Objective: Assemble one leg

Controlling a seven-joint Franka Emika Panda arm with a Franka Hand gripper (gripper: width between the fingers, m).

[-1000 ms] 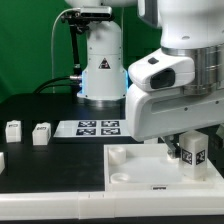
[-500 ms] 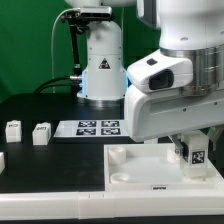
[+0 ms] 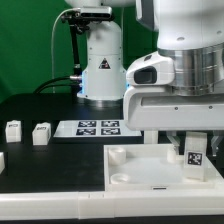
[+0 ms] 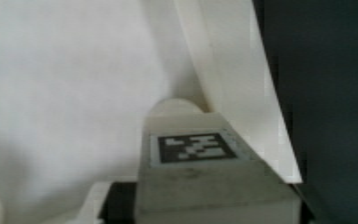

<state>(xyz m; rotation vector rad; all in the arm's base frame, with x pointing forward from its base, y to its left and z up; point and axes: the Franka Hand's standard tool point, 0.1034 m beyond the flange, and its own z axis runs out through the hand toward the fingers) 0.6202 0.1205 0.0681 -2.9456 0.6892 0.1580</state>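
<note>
My gripper (image 3: 194, 150) is shut on a leg (image 3: 196, 155), a small white peg with a black-and-white tag. It holds the leg upright over the corner of the large white panel (image 3: 140, 172) nearest the exterior view's right. In the wrist view the held leg (image 4: 197, 160) fills the middle, tag facing the camera, with a dark finger pad (image 4: 119, 200) against its side and the panel's edge (image 4: 220, 70) behind it. I cannot tell whether the leg touches the panel. Two more legs (image 3: 13, 130) (image 3: 41, 133) stand on the black table at the exterior view's left.
The marker board (image 3: 97, 127) lies on the table in front of the robot's base (image 3: 100, 70). Another white part (image 3: 2, 158) shows at the exterior view's left edge. The arm's bulky wrist housing (image 3: 175, 95) hangs over the panel.
My gripper has moved a little toward the exterior view's left with the leg in it, and the wrist has turned slightly. The other parts have not moved.
</note>
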